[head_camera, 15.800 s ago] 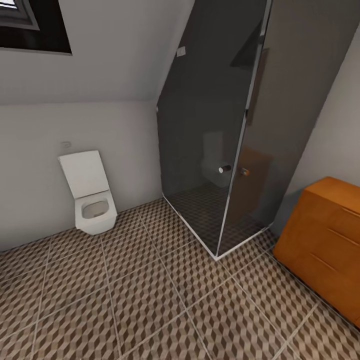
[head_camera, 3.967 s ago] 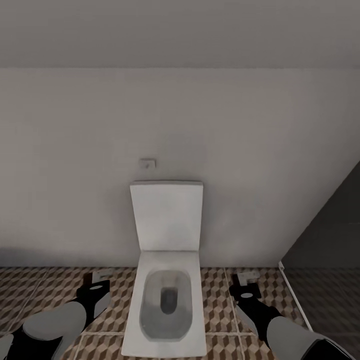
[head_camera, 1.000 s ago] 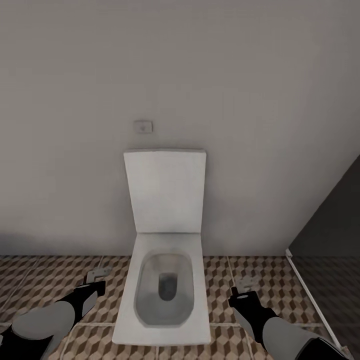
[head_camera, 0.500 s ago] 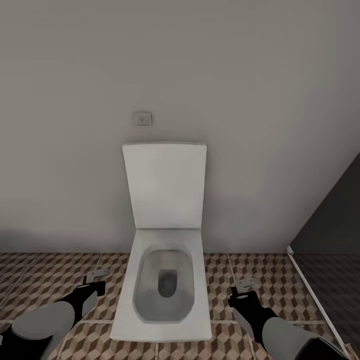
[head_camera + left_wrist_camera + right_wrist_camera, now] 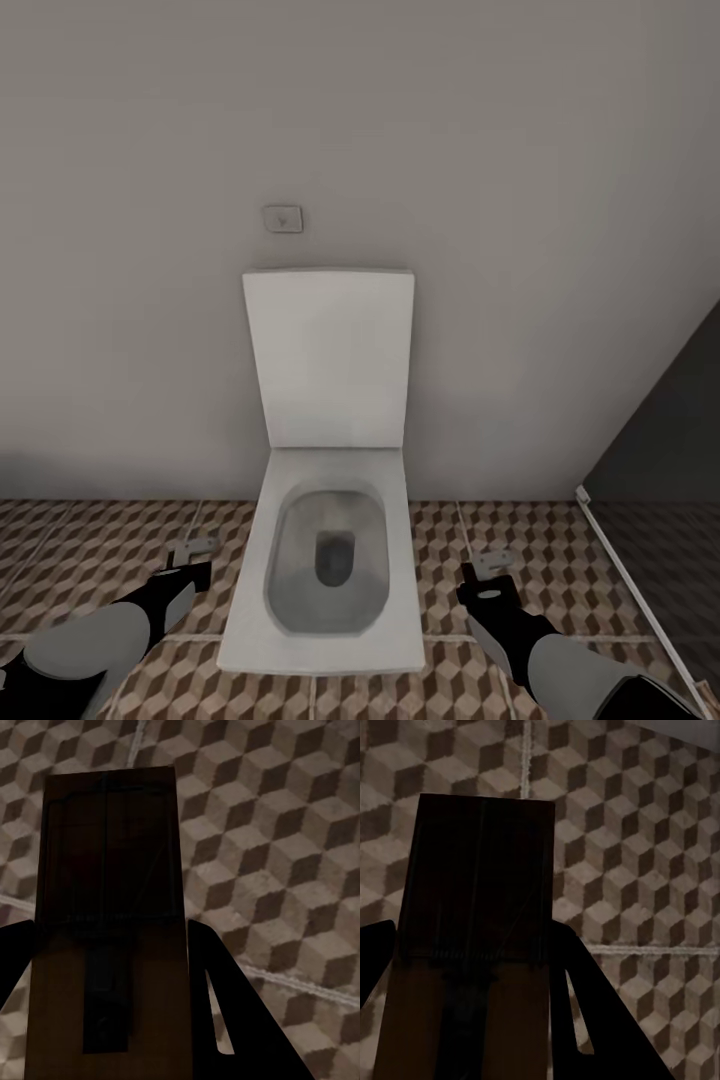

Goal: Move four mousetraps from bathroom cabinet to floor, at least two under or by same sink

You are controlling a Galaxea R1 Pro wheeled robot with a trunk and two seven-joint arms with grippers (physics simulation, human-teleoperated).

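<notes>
L and R jaws each clamped on a mousetrap (image 5: 109,937) (image 5: 472,945), long axis along fingers, above bathroom floor (image 5: 80,560) beside toilet (image 5: 325,560).

— Anything blocking the way ahead?
— The open toilet (image 5: 325,520) sits dead centre against the wall (image 5: 360,120). Patterned bathroom floor (image 5: 80,560) lies bare either side; the dark shower screen (image 5: 665,430) closes off the right.
</notes>
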